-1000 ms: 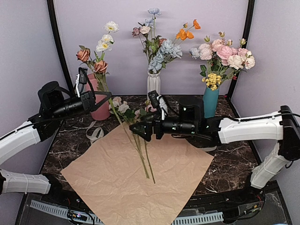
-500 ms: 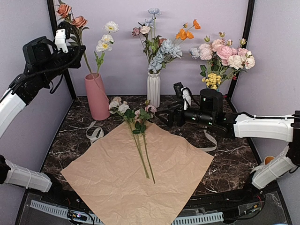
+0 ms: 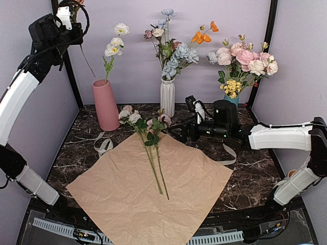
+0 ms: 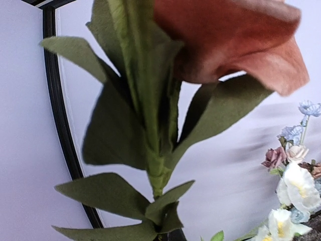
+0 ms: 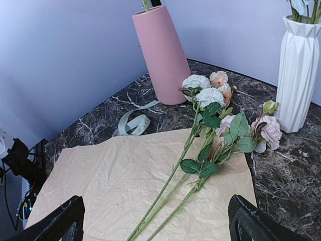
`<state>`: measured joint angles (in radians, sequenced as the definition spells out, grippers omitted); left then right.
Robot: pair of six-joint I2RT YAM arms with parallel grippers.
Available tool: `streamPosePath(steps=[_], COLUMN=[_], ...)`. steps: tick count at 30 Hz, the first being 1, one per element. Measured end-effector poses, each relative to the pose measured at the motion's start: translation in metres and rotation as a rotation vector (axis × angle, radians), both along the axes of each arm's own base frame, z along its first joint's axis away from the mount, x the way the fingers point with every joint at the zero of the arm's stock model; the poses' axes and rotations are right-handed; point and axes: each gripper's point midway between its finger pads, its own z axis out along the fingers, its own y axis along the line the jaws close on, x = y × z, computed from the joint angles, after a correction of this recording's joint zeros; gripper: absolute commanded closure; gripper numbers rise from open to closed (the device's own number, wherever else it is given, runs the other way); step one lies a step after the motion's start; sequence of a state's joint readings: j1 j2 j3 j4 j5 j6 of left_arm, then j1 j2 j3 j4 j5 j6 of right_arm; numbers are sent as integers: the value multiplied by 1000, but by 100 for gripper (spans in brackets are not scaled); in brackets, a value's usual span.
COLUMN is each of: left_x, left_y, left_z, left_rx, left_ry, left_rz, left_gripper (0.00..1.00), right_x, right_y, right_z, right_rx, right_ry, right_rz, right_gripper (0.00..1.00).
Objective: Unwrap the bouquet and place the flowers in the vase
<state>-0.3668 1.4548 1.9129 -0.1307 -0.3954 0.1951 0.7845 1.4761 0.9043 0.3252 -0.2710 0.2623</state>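
at the far left, the left gripper [image 3: 71, 15] is now up in the top corner, where a second ago it sat low beside the pink vase [image 3: 104, 104]. the rust flower [image 4: 225, 45] has gone up with it, so its stem [image 3: 87, 60] is off the kraft paper [image 3: 153, 194] and hangs with its tail above and just left of the vase mouth. that looks like the set-up for lowering it in beside the white flower [image 3: 115, 43] already standing there. the ribbon [image 3: 102, 145] lies loose on the table [image 3: 255, 173]. the remaining flowers [image 3: 148, 132] lie across the opened paper, heads toward the vase. further right, the right gripper [image 3: 176, 133] has drawn back from over those stems.

the left claw is pinched tight on the rust flower's stem, just under the bloom. the right claw is spread wide, holds nothing and hovers just right of the flower heads.
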Motion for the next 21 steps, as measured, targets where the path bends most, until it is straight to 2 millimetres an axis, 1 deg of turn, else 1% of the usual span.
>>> streamPosePath(steps=[2, 5, 8, 10, 13, 21], left_x=[16, 41, 60, 69, 74, 75], left_y=[3, 4, 0, -6, -11, -15], left_z=[0, -9, -27, -40, -51, -57], left_rx=[5, 17, 26, 27, 21, -1], left_ry=[5, 30, 76, 110, 141, 156], left_rz=[13, 21, 13, -2, -26, -54], left_gripper=[100, 100, 100, 100, 100, 100], right_x=[0, 0, 2, 2, 4, 5], right_y=[0, -1, -3, -4, -6, -9], right_z=[-2, -4, -6, -7, -9, -12], right_rx=[-2, -4, -7, -9, -11, -13], right_ry=[3, 7, 9, 11, 14, 24], right_rz=[2, 1, -3, -6, -12, -8], right_gripper=[1, 1, 1, 1, 1, 1])
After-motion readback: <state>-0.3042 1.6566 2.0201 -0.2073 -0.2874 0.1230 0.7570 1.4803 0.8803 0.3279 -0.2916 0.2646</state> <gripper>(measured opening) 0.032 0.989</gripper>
